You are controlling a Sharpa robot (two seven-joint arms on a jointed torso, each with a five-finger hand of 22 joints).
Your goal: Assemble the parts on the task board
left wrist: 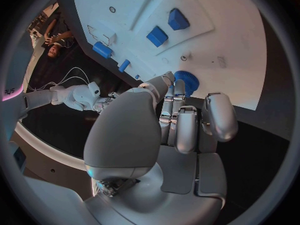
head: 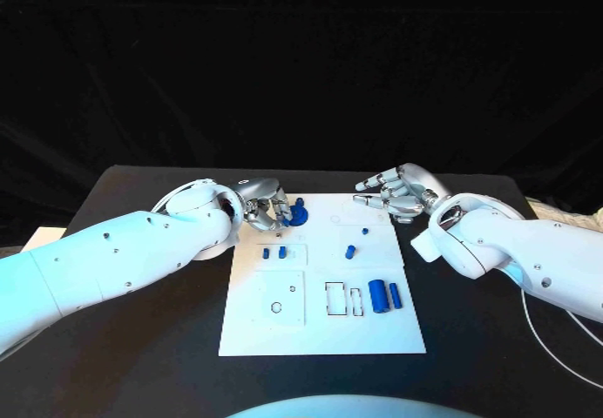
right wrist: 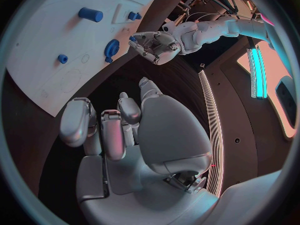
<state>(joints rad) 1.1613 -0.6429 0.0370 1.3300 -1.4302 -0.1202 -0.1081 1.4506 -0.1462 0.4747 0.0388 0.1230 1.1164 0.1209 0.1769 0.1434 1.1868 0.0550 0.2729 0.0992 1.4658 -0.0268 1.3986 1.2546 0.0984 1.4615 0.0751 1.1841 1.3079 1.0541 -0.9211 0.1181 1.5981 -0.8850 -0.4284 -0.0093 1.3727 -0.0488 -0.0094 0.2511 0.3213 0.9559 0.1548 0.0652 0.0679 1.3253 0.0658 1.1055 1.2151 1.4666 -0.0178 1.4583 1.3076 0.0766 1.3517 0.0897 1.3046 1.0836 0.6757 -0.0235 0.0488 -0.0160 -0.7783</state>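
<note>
The left robot hand [head: 261, 212] is holding a small blue piece beside the blue gear [head: 296, 212] at the far left corner of the task board [head: 321, 335]. The right robot hand [head: 400, 193] is hovering, curled on nothing. Risk: the small plastic piece is liable to twist or slip on smooth metal fingers. The board is glossy and flat on the matte black worktop [head: 151, 331].
</note>
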